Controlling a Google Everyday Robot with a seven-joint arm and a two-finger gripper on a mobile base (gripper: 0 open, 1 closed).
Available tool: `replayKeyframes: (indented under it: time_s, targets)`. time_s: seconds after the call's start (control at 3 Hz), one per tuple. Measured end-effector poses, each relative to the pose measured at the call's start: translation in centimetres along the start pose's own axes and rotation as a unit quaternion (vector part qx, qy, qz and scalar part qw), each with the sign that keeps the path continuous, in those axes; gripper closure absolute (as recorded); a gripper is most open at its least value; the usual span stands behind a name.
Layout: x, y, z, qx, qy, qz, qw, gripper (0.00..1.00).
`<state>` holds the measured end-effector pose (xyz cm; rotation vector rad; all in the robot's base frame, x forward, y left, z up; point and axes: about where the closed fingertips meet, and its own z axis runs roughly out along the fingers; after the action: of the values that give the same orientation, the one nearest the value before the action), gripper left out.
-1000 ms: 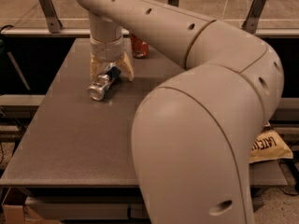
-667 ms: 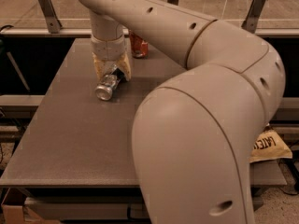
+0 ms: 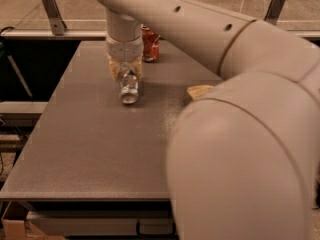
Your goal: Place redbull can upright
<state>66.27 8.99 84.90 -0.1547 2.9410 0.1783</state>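
My gripper (image 3: 126, 76), tan-fingered under a cream wrist, hangs over the far half of the speckled grey-brown table (image 3: 90, 149), clamped around the silver redbull can (image 3: 129, 91). Behind it stands a red soda can (image 3: 150, 46). My arm (image 3: 210, 39) is plain beige, dotted with small dark holes.

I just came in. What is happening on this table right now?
The robot's arm reaches over the table, and its tool, near the far edge, is closed on the redbull can. The can is not upright yet: it is tilted, with one silver end facing the camera, low over the table surface. A red soda can stands upright behind the tool.
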Motion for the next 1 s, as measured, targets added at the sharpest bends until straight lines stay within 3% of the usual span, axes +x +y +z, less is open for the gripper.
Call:
replayKeyframes:
  time_s: [0.33, 0.67, 1.0]
  targets:
    - [0.5, -5.1, -3.8, -0.034, -0.078, -0.042, 0.9955, 1.0]
    - [1.5, -8.6, -7.4, -0.087, -0.153, -0.078, 0.9813, 1.0]
    - [0.2, -9.1, -11.2, -0.168, -0.235, -0.093, 0.9529, 1.0]
